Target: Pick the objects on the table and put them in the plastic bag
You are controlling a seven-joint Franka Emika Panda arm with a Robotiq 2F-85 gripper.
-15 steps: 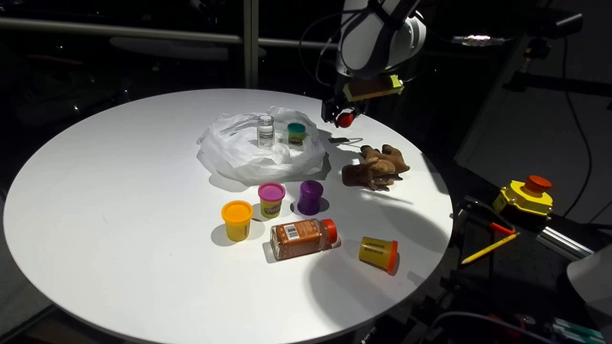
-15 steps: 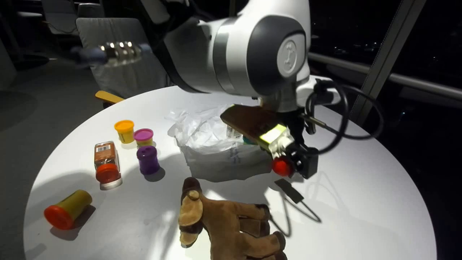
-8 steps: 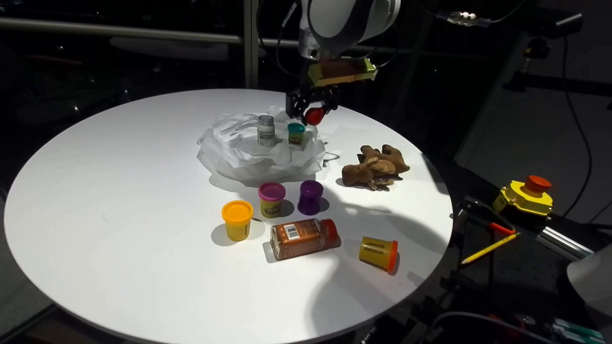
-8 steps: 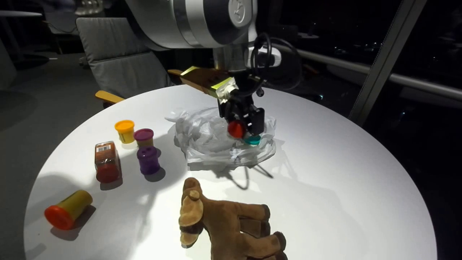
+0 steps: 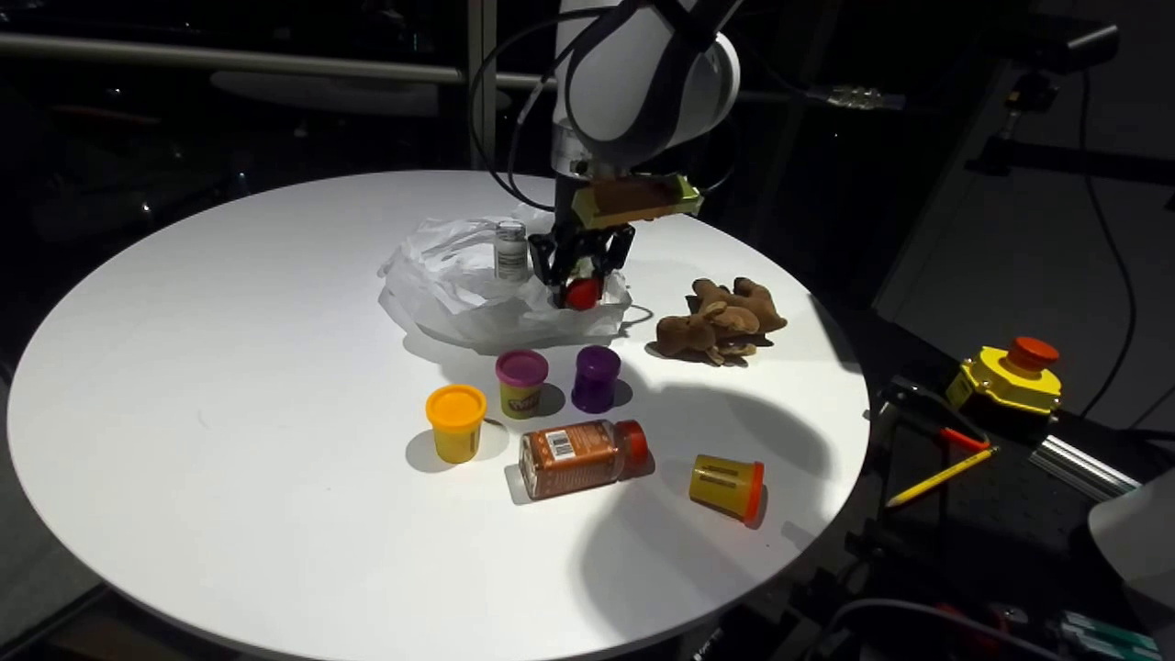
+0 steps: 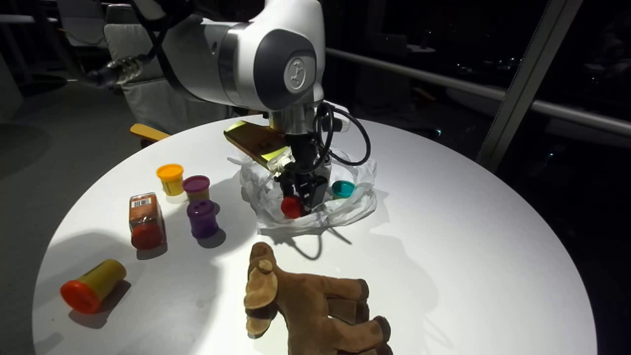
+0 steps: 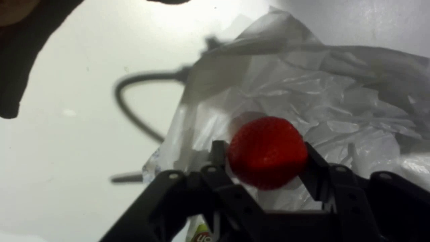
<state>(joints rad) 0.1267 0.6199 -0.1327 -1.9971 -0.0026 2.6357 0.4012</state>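
Plastic bag (image 5: 436, 298) on table (image 5: 229, 413); bottle (image 5: 510, 257) and cup (image 6: 343, 189) inside; toy (image 6: 305, 301) outside.

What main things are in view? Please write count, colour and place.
table: 1, white, centre
plastic bag: 1, whitish, on table
bottle: 1, white, in bag
teal tub: 1, teal-lidded, in bag
red piece: 1, red, over bag
toy animal: 1, brown, beside bag
purple tub: 1, purple, near bag
pink tub: 1, pink-lidded, beside purple tub
orange tub: 1, orange-lidded, on table
jar: 1, brown, lying on table
yellow tub: 1, red-lidded, lying on table
button box: 1, yellow-red, off table
pencil: 1, yellow, off table
arm: 1, white, above table
wrist block: 1, yellow, on arm
claw: 1, black, around red piece
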